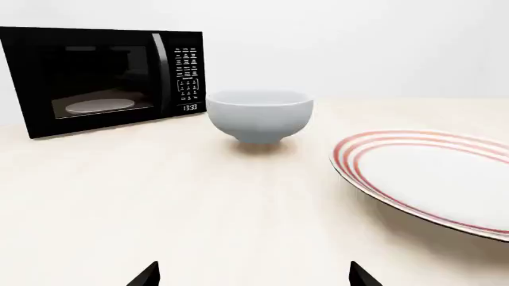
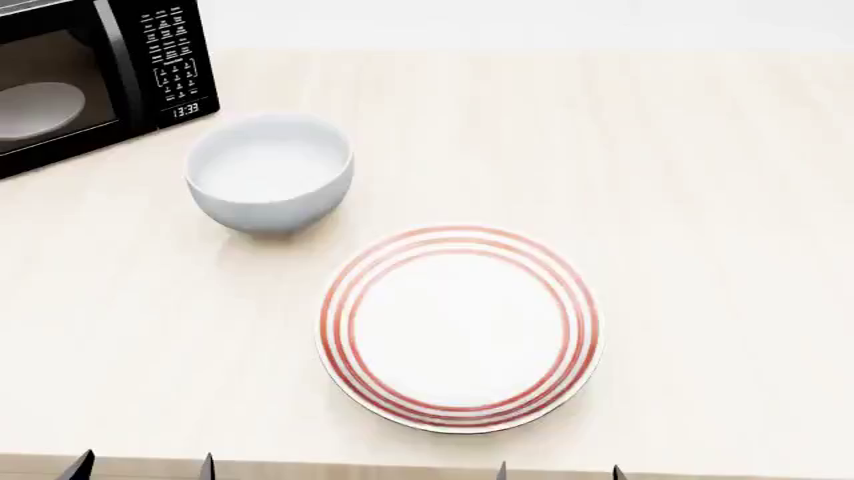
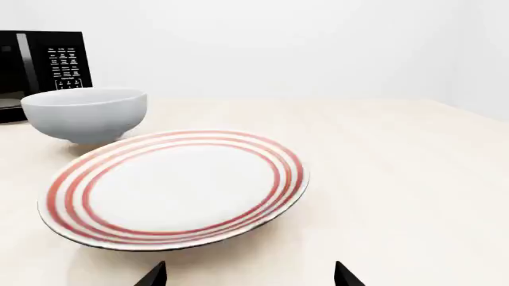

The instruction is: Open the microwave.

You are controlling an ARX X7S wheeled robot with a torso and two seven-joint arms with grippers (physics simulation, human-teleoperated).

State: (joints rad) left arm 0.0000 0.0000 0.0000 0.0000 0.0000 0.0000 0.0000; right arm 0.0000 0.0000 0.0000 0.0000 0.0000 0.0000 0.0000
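Sitting on pale wooden tabletop (image 2: 694,150): black boxy microwave (image 1: 104,80) — door closed. Both grippers spread, empty. Risking clipping grey ceramic bowl (image 2: 270,172) — reaching for vertical handle (image 1: 158,71).

Bare tabletop, two obstacles near the microwave

From the plate (image 2: 458,328), bowl (image 2: 270,171) sits at 10 o'clock, just beside the microwave (image 2: 88,75) keypad corner; table (image 2: 694,180) lies open from 12 to 4 o'clock, and before the door.
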